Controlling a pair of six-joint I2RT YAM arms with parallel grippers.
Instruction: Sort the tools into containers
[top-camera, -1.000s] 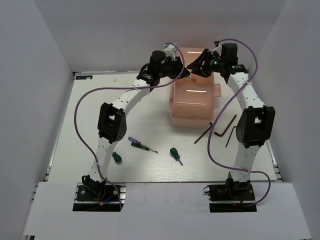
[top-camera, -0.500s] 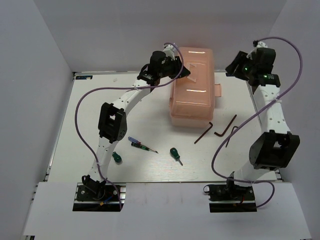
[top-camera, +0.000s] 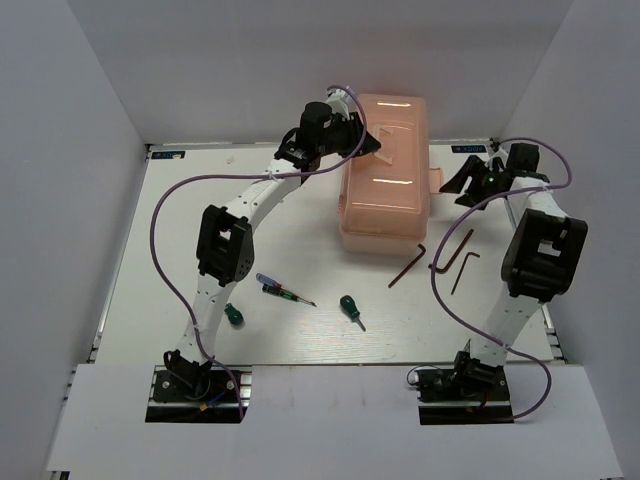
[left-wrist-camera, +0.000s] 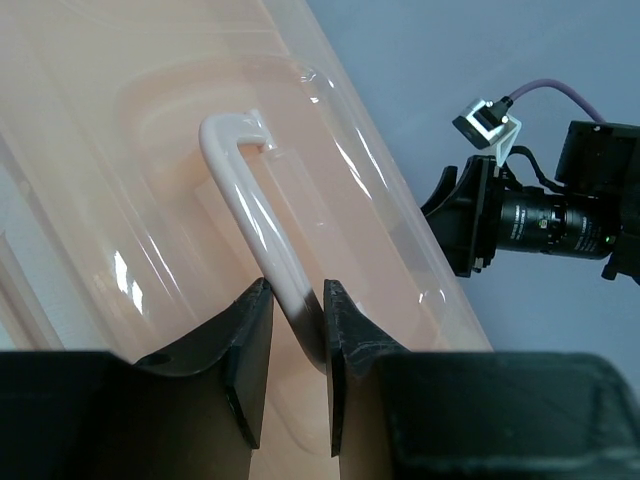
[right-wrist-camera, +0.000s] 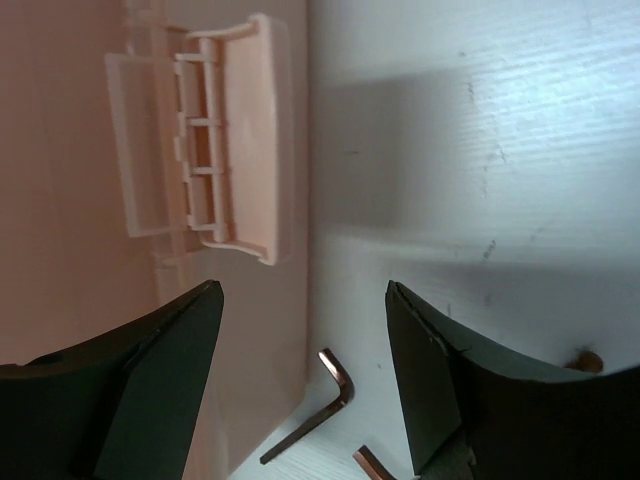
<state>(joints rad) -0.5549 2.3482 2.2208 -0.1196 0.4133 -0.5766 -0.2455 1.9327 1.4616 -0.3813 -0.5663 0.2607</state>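
Left gripper (left-wrist-camera: 293, 335): fingers pinched on lid handle (left-wrist-camera: 247, 200), a smooth pale arched bar. Right gripper (right-wrist-camera: 302, 300): jaws spread wide, empty, just beside ribbed latch (right-wrist-camera: 225, 140). Toolbox (top-camera: 385, 205): far-centre on table (top-camera: 300, 230), lid down; glossy translucent peach-pink plastic, rounded corners. Hex keys (top-camera: 407, 267) and screwdrivers (top-camera: 350, 307) lie on table outside toolbox.

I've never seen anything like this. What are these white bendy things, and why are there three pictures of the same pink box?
They are two robot arms bolted at the near edge of a table. The wide picture comes from a camera above them; the other two come from a camera on each wrist. The left gripper is closed on the white handle of the pink toolbox. The right gripper is open, holding nothing, beside the box's latch. On the table lie two green screwdrivers, a blue-and-red screwdriver and thin hex keys, not yet sorted.
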